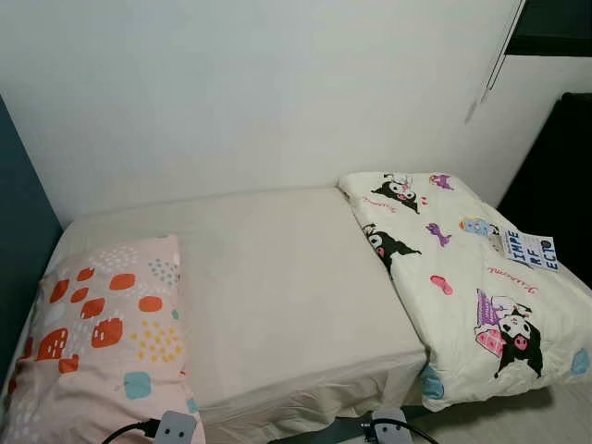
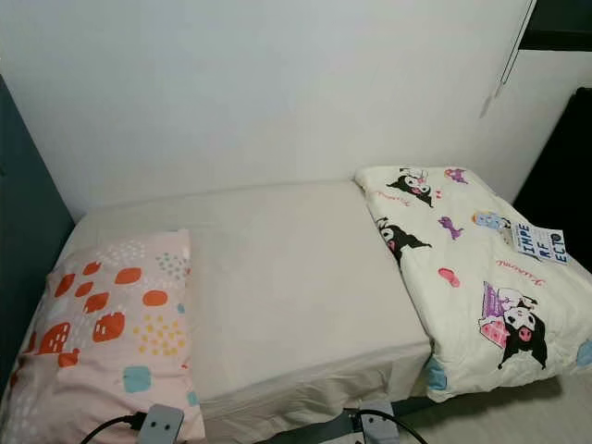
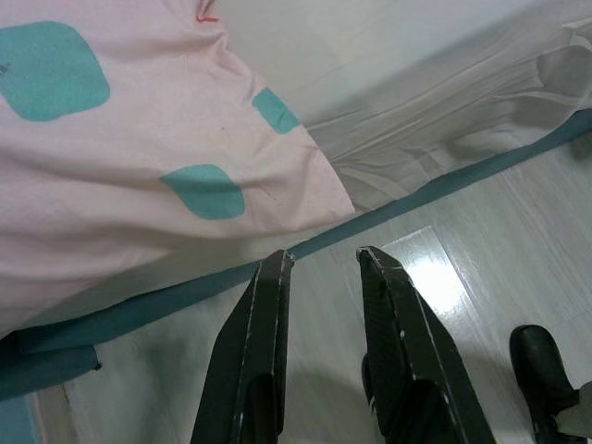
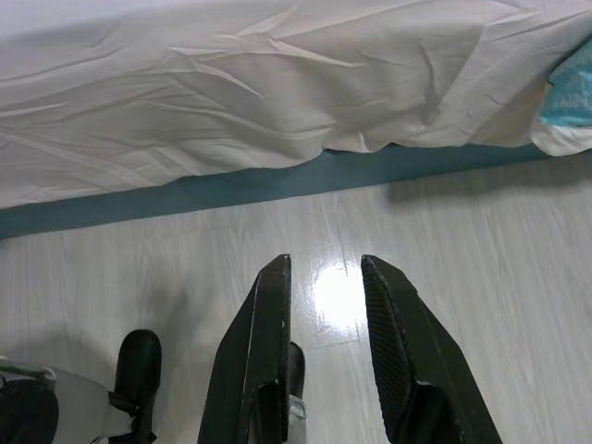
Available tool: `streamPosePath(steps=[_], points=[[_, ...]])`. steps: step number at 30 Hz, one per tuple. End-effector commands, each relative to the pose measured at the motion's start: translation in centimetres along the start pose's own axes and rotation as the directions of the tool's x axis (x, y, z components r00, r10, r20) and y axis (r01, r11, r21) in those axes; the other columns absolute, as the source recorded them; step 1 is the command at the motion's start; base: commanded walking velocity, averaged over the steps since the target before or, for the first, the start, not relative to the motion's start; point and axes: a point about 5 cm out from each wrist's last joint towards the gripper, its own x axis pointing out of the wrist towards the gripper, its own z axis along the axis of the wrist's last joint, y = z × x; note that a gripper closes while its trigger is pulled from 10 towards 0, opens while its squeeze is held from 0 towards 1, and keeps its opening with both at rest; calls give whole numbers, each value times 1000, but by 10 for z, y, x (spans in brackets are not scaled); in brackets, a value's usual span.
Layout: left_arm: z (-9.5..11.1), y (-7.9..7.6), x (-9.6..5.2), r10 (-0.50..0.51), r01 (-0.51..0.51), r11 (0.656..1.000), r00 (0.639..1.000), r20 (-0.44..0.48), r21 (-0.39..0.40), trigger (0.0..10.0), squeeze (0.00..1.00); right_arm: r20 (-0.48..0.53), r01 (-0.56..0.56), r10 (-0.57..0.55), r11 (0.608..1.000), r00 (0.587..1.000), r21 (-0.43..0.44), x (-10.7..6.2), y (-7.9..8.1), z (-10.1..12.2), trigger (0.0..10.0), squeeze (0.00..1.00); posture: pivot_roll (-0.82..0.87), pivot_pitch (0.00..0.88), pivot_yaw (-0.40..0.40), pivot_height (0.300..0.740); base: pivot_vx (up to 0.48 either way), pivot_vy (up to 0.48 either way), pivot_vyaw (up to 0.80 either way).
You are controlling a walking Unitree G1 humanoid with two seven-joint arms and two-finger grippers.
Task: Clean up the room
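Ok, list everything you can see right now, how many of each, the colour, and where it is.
Bed: one, cream sheet, against the white wall.
Pillow: one, pink with orange, yellow and teal patches, on the bed's left end.
Folded quilt: one, white with black cartoon characters, on the bed's right end.
Printed card: one, white with dark letters, on the quilt.
Floor: pale wood, beside the bed.
Left tool: one, black fingers open, high over the floor by the pillow's corner.
Right tool: one, black fingers open, over the floor near the bed edge.

Long black tapered fingers point(image 3: 264, 351), grey wrist housings point(image 1: 176, 427), black cables, perhaps rubber-tipped
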Motion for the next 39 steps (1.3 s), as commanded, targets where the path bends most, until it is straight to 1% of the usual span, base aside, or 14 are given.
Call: streamPosePath(steps=[1,6,14,24,32,39], points=[[-6,-4,-3,-13,13,1000,1000,-21,-1,10000,0,-28,0,0,1000,1000,4,-2,0,-7,10000,0,37,65,-63,740,0,0,0],[-6,-4,-3,-12,12,1000,1000,-20,-1,10000,0,-31,0,0,1000,1000,-3,-2,-1,-6,10000,0,35,66,-65,740,0,0,0],[-7,-5,-4,-17,17,1000,1000,-20,-5,10000,0,-24,-11,10,999,1000,-35,-2,-1,-6,10000,0,35,65,-67,740,0,0,0],[-6,-5,-5,-19,19,1000,1000,-11,-14,10000,0,-9,-8,8,1000,1000,-17,-2,0,-4,10000,0,35,67,-68,740,0,0,0],[-4,-5,-3,-21,21,1000,1000,-3,-16,10000,0,-7,-20,20,999,1000,-49,0,0,-1,10000,0,36,68,-73,740,0,0,0],[-3,-5,-3,-21,21,1000,1000,-1,-14,10000,0,-4,-20,20,999,1000,-48,1,1,1,10000,0,33,68,-73,740,0,0,0]])
